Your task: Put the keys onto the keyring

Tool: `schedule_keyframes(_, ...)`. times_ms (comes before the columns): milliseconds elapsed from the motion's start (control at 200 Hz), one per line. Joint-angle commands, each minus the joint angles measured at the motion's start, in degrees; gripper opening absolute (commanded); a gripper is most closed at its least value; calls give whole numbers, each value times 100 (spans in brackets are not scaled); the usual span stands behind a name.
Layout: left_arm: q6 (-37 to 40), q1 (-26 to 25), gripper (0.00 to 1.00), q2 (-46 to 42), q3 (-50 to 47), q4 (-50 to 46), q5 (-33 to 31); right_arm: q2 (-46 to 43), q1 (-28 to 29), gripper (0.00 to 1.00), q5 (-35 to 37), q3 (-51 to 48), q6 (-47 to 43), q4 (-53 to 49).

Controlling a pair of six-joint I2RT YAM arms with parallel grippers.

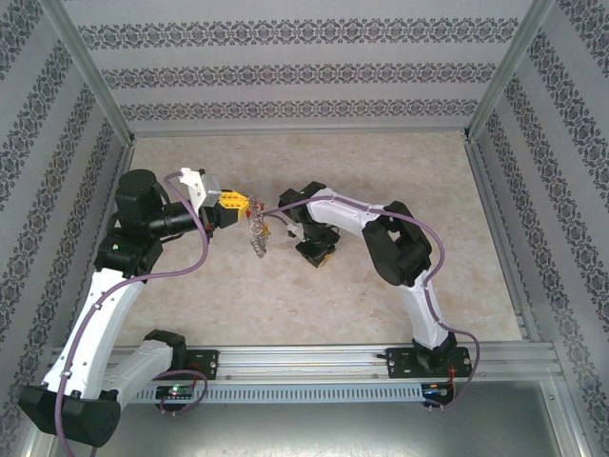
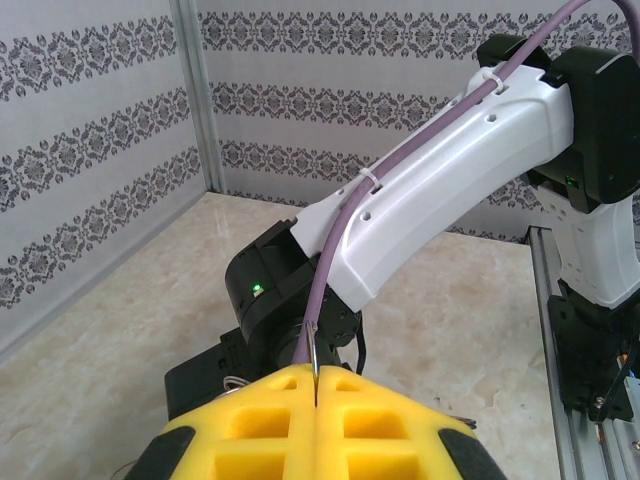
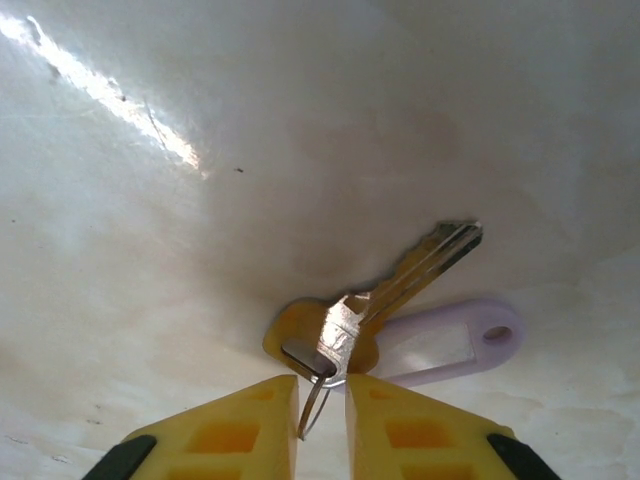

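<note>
My left gripper (image 1: 238, 204) hangs above the table's middle, yellow fingers (image 2: 260, 420) shut on the keyring (image 2: 316, 352). The thin grey keyring (image 1: 257, 234) dangles below it with small silvery keys. The right arm reaches in from the right and its gripper (image 3: 320, 385) points down close to the table. A loose key (image 3: 410, 280) with a pale lilac tag (image 3: 450, 340) lies there just beyond the fingertips. The key's small split ring (image 3: 312, 405) stands up in the narrow gap between the yellow fingers (image 3: 240, 430), which are slightly apart and not clamped on it.
The marbled tabletop (image 1: 400, 162) is boxed in by patterned walls (image 1: 285, 76) at the back and sides. A metal rail (image 1: 324, 360) with both arm bases runs along the near edge. The right arm's white forearm (image 2: 440, 190) passes right in front of my left gripper.
</note>
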Motion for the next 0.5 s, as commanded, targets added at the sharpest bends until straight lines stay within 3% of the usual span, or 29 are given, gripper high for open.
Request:
schedule_keyframes(0, -43, 51, 0, -94, -20, 329, 70, 156, 65, 16, 106, -8, -95, -84)
schedule_keyframes(255, -11, 52, 0, -93, -26, 304, 44, 165, 28, 14, 68, -99, -102, -12)
schedule_keyframes(495, -11, 56, 0, -79, -32, 296, 35, 210, -19, 19, 40, 4, -154, 1)
